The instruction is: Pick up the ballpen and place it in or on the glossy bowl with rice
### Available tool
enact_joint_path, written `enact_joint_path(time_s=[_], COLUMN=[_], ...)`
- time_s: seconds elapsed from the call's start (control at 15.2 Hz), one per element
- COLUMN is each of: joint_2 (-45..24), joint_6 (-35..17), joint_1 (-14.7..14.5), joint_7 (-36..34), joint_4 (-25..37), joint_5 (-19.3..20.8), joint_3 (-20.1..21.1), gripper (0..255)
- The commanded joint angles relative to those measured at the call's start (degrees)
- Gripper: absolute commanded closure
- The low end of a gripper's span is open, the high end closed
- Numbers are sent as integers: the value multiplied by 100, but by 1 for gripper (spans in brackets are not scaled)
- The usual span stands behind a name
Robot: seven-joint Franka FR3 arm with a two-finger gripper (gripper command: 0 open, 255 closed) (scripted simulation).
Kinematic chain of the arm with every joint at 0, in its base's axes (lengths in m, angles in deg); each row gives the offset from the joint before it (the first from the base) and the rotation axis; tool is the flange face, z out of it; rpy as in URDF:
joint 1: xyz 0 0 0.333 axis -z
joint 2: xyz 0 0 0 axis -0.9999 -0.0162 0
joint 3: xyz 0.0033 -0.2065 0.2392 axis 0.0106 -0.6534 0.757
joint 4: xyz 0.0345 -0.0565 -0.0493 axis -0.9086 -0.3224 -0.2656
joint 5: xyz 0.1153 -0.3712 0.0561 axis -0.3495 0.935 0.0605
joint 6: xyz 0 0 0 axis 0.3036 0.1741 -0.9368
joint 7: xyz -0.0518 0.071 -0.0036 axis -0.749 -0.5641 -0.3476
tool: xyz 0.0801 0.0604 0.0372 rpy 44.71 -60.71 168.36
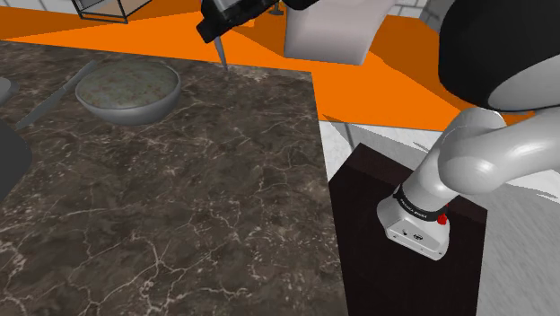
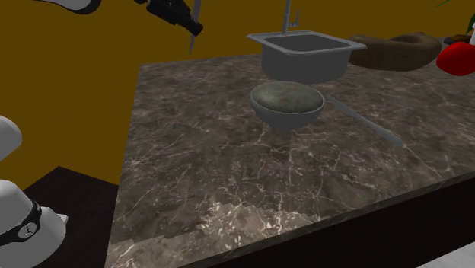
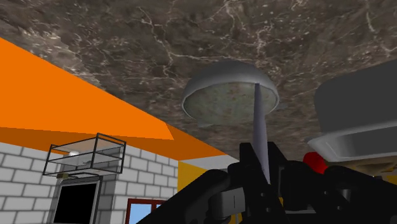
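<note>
You can read no text anywhere; the white marks on the black band [image 1: 417,206] around the arm [image 1: 476,162], at four o'clock in the shoulder view, are illegible.

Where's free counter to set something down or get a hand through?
Free: the wide marble counter stretch between bowl and stand. Crowded: far end, where bowl, sink and a long grey utensil bunch, the pincer holding the ballpen above.

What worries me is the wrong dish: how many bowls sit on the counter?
1. The grey bowl of rice sits on the marble counter beside the sink. More could hide among the cut-off shapes at the shoulder view's left edge.
</note>
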Motion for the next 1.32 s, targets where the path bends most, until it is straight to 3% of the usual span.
enact_joint_path(time_s=[0.0,0.4,0.73,0.86,0.92,0.99,1.12,1.25], joint_2=[-320,-1553,-2699,-3299,-3718,-4843,-4737,-4771], joint_6=[-135,-575,-676,-585,-459,100,-79,-169], joint_1=[238,1329,2630,3384,3904,4375,4027,3927], joint_7=[19,-143,-612,-1010,-1338,-2240,-2283,-2440], joint_4=[212,1090,2049,2517,2788,3207,3065,2952], joint_5=[96,663,1630,2369,2967,4664,4611,4773], joint_3=[93,796,1927,2721,3337,4306,3874,3765], gripper=[255,255,255,255,255,255,255,255])
